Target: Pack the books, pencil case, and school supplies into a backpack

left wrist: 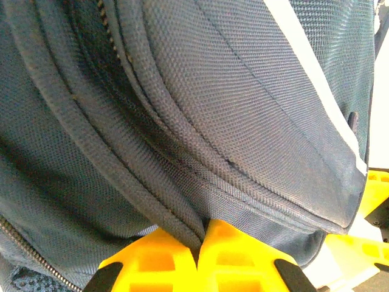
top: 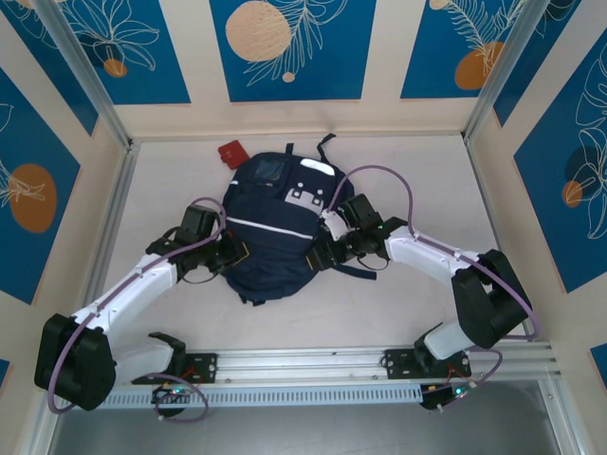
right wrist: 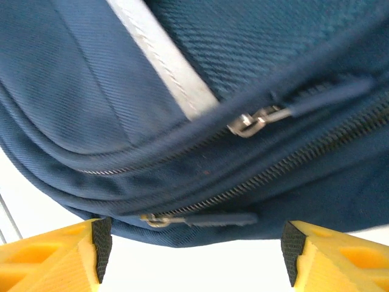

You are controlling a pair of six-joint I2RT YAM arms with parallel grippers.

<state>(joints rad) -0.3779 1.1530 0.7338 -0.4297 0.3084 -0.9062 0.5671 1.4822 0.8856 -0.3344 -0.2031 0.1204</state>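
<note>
A red thing (top: 230, 152), hard to identify, peeks out at the far left of the navy, white-striped backpack (top: 270, 237). The left gripper (left wrist: 199, 237) pinches its fabric; the right gripper (right wrist: 196, 246) stands open by the zips.

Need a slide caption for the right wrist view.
Open right gripper at the edge of the backpack, two zipper pulls ahead.

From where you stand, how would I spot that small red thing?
Look for the big navy backpack lying on the pale table. At its far left corner, toward the back wall, sits a small red object; its bright red stands out against the dark bag.
</note>
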